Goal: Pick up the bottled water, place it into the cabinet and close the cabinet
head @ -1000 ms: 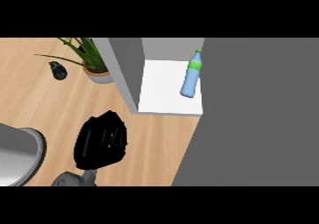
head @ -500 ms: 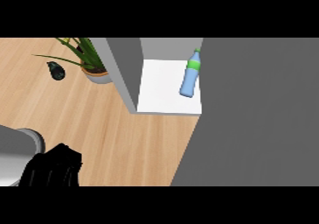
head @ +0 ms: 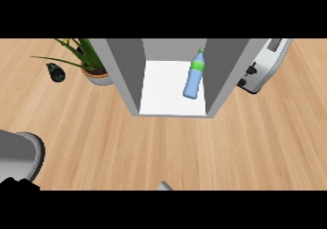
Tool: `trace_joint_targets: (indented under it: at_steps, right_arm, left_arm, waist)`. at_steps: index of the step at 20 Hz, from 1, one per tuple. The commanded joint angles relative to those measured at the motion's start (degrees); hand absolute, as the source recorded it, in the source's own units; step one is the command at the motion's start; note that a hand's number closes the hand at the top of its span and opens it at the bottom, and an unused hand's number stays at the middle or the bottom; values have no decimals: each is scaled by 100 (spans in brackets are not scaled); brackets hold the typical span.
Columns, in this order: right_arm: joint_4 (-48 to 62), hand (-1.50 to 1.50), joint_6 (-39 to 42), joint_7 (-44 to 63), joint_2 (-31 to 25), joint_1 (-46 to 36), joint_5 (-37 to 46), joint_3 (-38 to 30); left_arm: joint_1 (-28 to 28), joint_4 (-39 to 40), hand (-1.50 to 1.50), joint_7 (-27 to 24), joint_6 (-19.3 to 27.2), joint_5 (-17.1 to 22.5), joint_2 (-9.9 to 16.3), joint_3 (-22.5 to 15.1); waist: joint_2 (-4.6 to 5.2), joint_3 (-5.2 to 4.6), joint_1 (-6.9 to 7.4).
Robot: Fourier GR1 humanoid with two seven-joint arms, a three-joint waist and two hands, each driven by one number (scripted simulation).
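Observation:
The bottled water (head: 194,77), pale blue with a green band and cap, lies inside the grey cabinet (head: 123,76) on its white floor, against the right wall. The cabinet's front stands open toward me and no door shows across it. Only a black scrap of my left hand (head: 14,184) shows at the lower left edge, far from the cabinet, and its fingers are hidden. My right hand shows nowhere.
A potted plant (head: 88,65) and a small dark object (head: 57,72) sit left of the cabinet. A toaster (head: 261,67) stands against its right side. A large rounded grey shape (head: 17,156) fills the lower left. A small grey corner (head: 164,185) pokes in at the bottom.
The wide grey panel that covered the right side is gone from view, uncovering the toaster and counter. The black hand has sunk from mid-left to the lower left edge.

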Motion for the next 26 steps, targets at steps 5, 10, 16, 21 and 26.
trace_joint_targets:
  at_steps: [5,10,16,21,26]
  right_arm:
    - [1472,150,284,1,750,-1281,-860,-1509]
    - [2732,150,168,-514,791,-2146,-1238,-1930]
    - [3645,150,1210,-893,659,-2225,-1690,-2808]
    - [4838,150,1630,-1786,687,-2405,-1868,-3230]
    - [5842,150,1732,-2042,615,-2860,-1934,-3695]
  left_arm:
    - [712,-17,150,-152,-863,678,324,919]
    - [553,94,150,81,-1023,872,387,1182]
    - [1029,-37,150,25,-1360,784,281,1353]
    - [736,437,150,126,-1556,993,279,1560]
    - [850,178,150,27,-1630,677,137,1515]
  waist:
    - [45,10,21]
    - [48,10,-8]
    - [44,15,-51]
    - [62,14,-68]
    - [73,13,0]
